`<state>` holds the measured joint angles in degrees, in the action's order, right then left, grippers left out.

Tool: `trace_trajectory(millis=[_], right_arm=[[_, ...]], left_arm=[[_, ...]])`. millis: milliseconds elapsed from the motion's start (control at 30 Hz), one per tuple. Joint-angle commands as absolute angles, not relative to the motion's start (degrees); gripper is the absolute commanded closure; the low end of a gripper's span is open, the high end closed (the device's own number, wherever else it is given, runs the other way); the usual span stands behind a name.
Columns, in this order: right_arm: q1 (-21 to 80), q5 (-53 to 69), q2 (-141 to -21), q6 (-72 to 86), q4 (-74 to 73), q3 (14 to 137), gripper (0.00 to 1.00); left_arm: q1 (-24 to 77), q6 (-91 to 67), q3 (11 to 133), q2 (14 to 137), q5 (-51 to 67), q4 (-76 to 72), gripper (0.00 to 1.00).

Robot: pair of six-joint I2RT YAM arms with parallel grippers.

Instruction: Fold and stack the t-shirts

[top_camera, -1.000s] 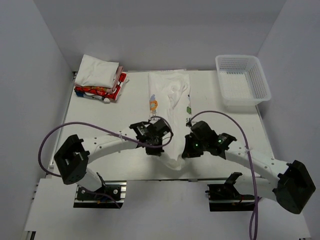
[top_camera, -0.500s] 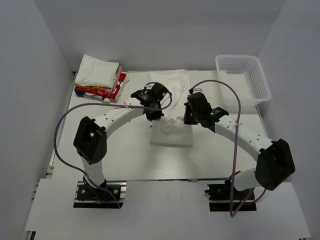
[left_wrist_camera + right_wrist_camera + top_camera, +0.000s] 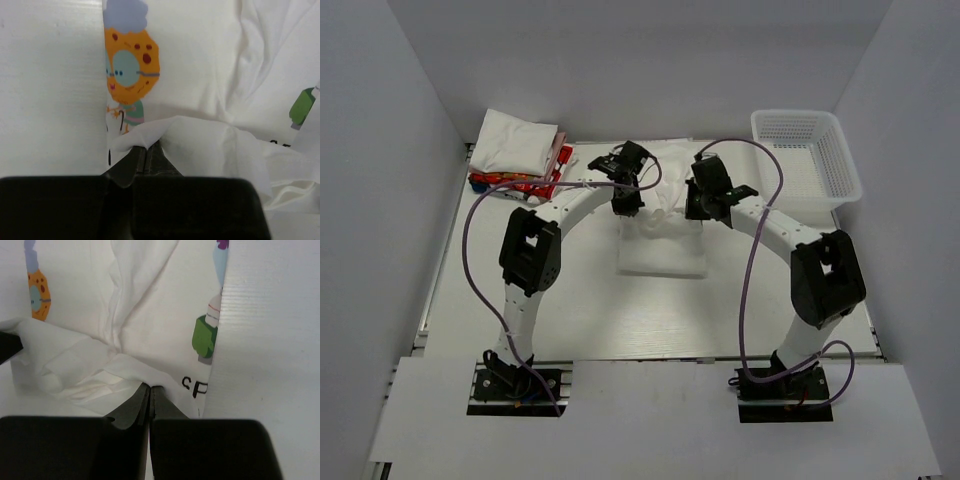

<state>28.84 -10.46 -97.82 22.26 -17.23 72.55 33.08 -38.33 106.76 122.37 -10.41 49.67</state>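
Well to the left of your left claw [image 3: 145,151] sat the stack of folded t-shirts [image 3: 515,152]. That claw was clenched on a fold of the white t-shirt [image 3: 663,255], which lay partly folded beneath and between both claws. Your right claw [image 3: 150,390] gripped another fold of it, the green print [image 3: 205,337] just beyond its fingertips. The basket [image 3: 807,150] stood off to its right.
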Motion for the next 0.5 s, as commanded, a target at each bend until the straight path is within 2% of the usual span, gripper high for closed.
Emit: trace_trajectory(millis=[0,133,267,333,367,400,433,467], right_arm=[[27.0,-9.0,-100.7,20.2,-14.2,77.5,1.0],[25.8,-6.9,-105.0,19.8,-13.9,80.9,1.0],[24.6,-7.5,-109.2,21.0,-15.4,83.9,1.0],[24.4,-7.8,-110.4,22.2,-15.4,84.8,1.0],[24.2,-8.4,-110.7,22.4,-15.4,85.2,0.84],[24.0,-8.4,-111.8,22.4,-15.6,86.4,0.28],[23.8,-8.5,-112.1,22.8,-16.4,86.9,0.1],[23.6,-9.0,-112.1,22.9,-17.0,87.9,0.1]], left_arm=[[31.0,-34.6,111.6,122.9,-7.9,47.4,1.0],[30.0,-34.6,115.4,126.6,-7.4,48.0,1.0],[29.4,-34.1,115.9,128.3,-5.7,45.4,0.93],[28.8,-33.5,115.9,128.8,-4.3,44.0,0.77],[28.3,-33.5,116.8,128.8,-4.3,44.0,0.69],[28.3,-33.5,117.3,129.5,-3.7,44.0,0.41],[28.3,-33.5,117.9,129.6,-3.7,44.0,0.22],[27.8,-33.5,118.6,129.6,-3.7,44.7,0.07]])
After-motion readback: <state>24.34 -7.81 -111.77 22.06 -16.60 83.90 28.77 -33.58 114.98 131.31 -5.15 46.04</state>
